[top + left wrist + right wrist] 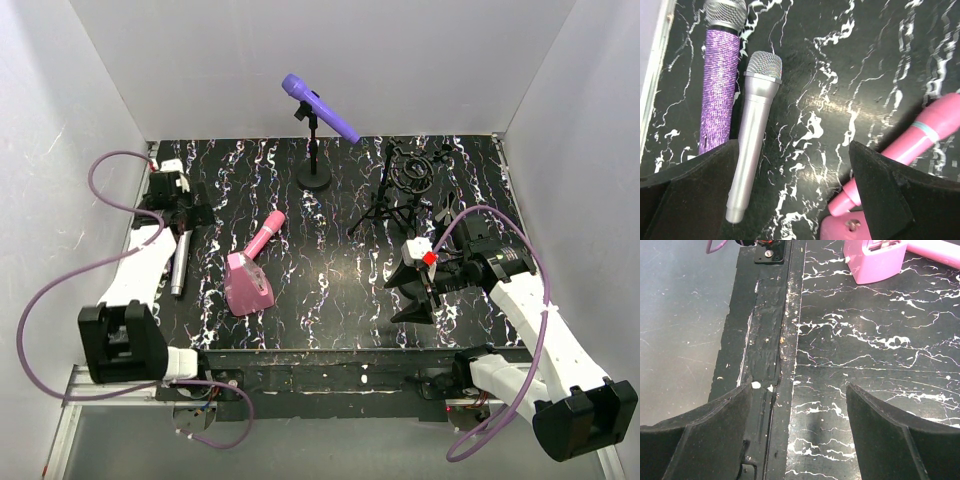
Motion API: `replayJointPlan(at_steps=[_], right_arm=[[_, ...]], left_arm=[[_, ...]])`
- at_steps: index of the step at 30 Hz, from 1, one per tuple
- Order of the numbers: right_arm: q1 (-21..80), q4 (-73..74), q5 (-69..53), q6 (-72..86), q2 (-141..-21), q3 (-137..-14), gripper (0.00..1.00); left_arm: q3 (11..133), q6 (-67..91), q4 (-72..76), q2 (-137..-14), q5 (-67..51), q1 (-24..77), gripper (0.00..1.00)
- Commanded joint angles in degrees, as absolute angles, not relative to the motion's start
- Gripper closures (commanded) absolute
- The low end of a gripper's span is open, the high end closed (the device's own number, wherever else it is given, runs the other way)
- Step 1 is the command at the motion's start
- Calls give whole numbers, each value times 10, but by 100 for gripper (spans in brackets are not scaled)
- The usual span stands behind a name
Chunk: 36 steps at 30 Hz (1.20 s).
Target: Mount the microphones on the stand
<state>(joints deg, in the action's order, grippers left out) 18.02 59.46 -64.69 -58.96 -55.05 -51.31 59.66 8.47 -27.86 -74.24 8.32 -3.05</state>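
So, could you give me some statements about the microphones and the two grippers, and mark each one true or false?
1. The plain purple microphone sits on a stand. True.
2. The left gripper holds the silver microphone. False: it is open and grips nothing; the silver microphone lies on the table.
3. The silver microphone lies beside the glittery purple microphone. True.
4. The pink microphone stands upright on a stand. False: it lies on the table, one end at the pink block.
5. The right gripper is shut. False: it is open and empty.
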Motion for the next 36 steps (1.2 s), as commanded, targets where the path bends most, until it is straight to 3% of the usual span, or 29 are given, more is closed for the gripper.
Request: replayJointPlan(at_steps=[1, 10, 22, 31, 36], right_arm=[[181, 621, -669, -603, -557, -522, 18], [180, 621, -667, -606, -554, -519, 18], [180, 623, -671, -606, -553, -517, 18], [181, 624, -678, -606, -551, -514, 18], [180, 625, -675, -606, -555, -516, 18]], left_arm=[[599, 46, -252, -812, 84, -33, 14], [605, 15, -232, -908, 137, -34, 29], [605, 4, -223, -959, 174, -47, 29], [627, 17, -254, -997, 118, -59, 43], [631, 24, -266, -1002, 65, -59, 44]])
